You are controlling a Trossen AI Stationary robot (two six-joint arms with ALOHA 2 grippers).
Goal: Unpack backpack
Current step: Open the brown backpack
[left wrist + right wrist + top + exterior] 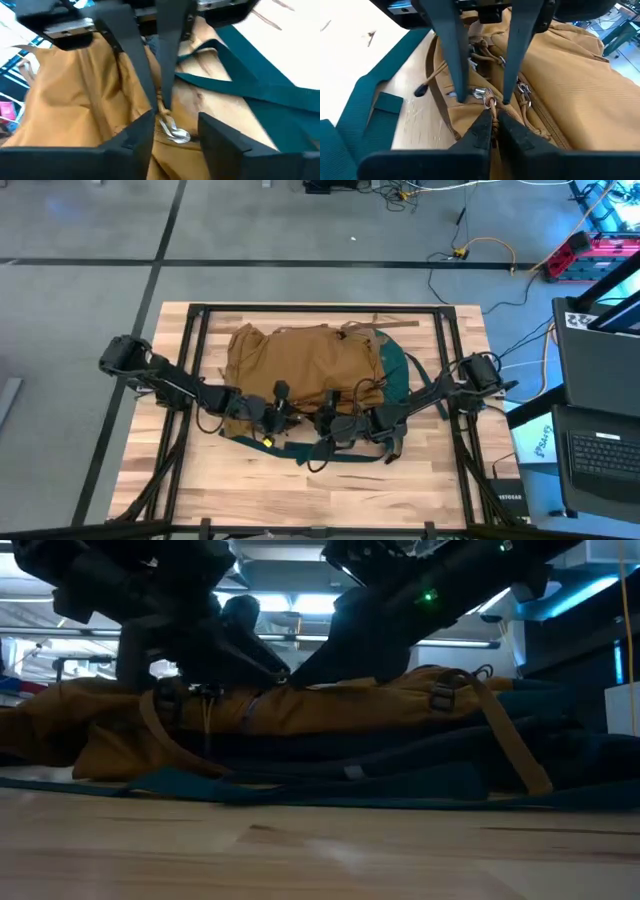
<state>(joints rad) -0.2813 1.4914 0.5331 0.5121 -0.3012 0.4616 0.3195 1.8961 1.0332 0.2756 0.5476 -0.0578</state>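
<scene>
Right hand (491, 116): fingers pressed together on a tan cord zipper pull with a small metal ring (491, 102), pinched right at the fingertips. The left hand's two long dark fingers (456, 60) stand directly opposite, just beyond the pull, almost fingertip to fingertip with the right.

Left hand (175, 131): fingers spread, nothing held. A silver metal pull (172, 129) lies in the gap between them, not yet pinched. The right hand's fingers come down toward the same spot from the opposite side.

Both hands (300, 418) meet over the near edge of the large soft tan-brown fabric backpack with dark teal-green straps and base (300, 355). The pack lies flat on the light wooden bench (440, 470), its bulk stretching away from both hands toward the far side, long axis running across between the two arms. Teal straps (400, 375) trail out on the right arm's side.

Key relation: the zipper seam (530, 107) runs along the pack's near edge, roughly in line with the two hands facing each other. Judgement: the right hand has the pull, so opening means drawing it along that seam, away from the left hand; the left hand is placed to grip the second pull or hold the fabric against it. The pack appears zipped; no contents visible. Early stage.

Low view: pack lies low and slack under both arms.
</scene>
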